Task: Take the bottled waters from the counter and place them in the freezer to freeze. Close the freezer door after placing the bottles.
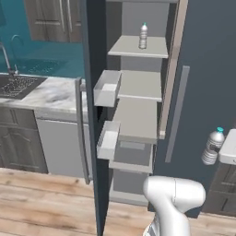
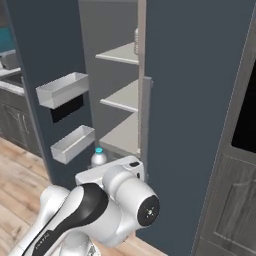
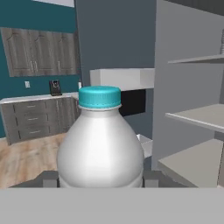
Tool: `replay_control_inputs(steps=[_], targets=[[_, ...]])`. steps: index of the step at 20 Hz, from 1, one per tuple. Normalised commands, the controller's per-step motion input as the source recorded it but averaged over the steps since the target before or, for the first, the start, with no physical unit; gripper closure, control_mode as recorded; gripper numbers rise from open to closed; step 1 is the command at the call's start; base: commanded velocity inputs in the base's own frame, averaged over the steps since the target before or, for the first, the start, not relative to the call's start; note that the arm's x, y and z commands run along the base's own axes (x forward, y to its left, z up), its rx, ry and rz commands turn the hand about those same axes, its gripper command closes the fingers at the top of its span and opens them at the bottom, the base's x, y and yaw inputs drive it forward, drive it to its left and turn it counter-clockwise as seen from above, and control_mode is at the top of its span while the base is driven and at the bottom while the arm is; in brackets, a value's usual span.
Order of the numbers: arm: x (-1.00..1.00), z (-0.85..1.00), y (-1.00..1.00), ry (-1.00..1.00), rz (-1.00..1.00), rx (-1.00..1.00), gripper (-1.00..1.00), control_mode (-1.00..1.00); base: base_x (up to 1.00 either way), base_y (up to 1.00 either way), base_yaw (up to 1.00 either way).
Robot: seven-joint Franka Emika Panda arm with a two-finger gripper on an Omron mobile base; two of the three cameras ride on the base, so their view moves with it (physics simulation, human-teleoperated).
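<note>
I have the second bottle (image 3: 100,144) pinched in the gripper (image 3: 100,179) — in the hand view the two fingers sit close against its sides around the middle, and the bottle stands upright there with its blue cap up. In the left base view it hangs in the air in front of the closed right-hand panel (image 1: 203,69), just beside the white hand, with the cap toward the upper right and the long axis tipped a little off vertical. In the right base view only its cap and shoulder peek out above the arm, low in front of the freezer (image 2: 120,100) opening.

The first bottle (image 1: 143,36) already stands upright on the top shelf (image 1: 138,48), so I judge this to be the carry-in step for the last one. The door (image 2: 45,65) stands wide open with its white bins facing me.

The next move, as I see it, calls for swinging the hand left, past the edge of the right-hand panel, and into the opening — then setting the bottle base-down on a bare shelf before letting go. After that the door still has to be pushed shut.
</note>
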Motion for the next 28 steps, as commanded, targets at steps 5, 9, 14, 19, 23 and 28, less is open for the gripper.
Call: replay_control_inputs(steps=[5,9,14,19,23,28], targets=[[0.0,0.0,0.0,0.0,0.0,0.0,1.0,1.0,0.29,0.27,-0.13],[0.0,0.0,0.0,0.0,0.0,0.0,1.0,1.0,0.25,0.35,-0.12],[0.0,0.0,0.0,0.0,0.0,0.0,1.0,1.0,0.35,0.27,-0.08],[0.0,0.0,0.0,0.0,0.0,0.0,1.0,1.0,0.45,0.11,-0.03],[0.0,0.0,0.0,0.0,0.0,0.0,1.0,1.0,0.35,-0.18,0.03],[0.0,0.0,0.0,0.0,0.0,0.0,1.0,1.0,0.41,-0.02,0.0]])
